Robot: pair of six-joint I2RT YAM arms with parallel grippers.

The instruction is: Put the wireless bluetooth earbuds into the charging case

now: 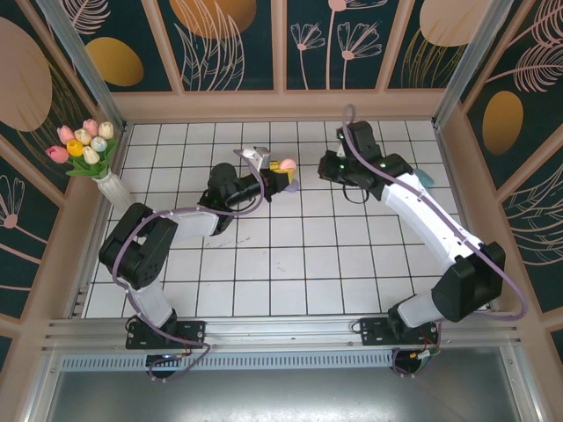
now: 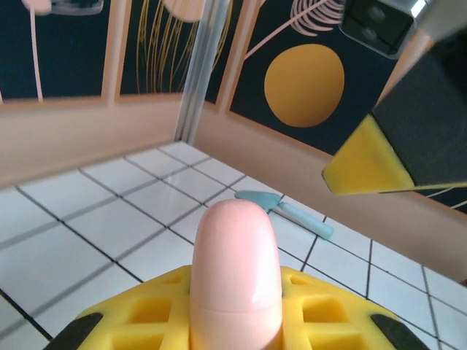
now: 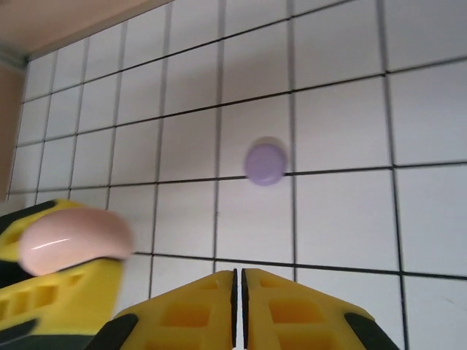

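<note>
- Your left gripper (image 1: 281, 171) is clenched on a pink case (image 2: 235, 255), a smooth capsule shape with a seam near its lower end; I take it for the charging case, lid down, but can't be sure
- The case is held up off the table (image 3: 343, 219). Its long axis runs out along the left fingers, with the rounded end pointing away from that wrist and toward the right arm
- Your right gripper (image 3: 238, 281) has its fingers pressed together with nothing between them. From its own camera the pink case lies low and to the left, long axis crosswise
- Straight ahead of the right fingertips, apart from them, a round purple piece (image 3: 265, 162) lies flat on the table; bud or case, I can't tell
- You'll likely want the free right arm for it, since it sits squarely in front of that one
- Farther off, by the wall, lies a teal tool (image 2: 284, 210)
</note>
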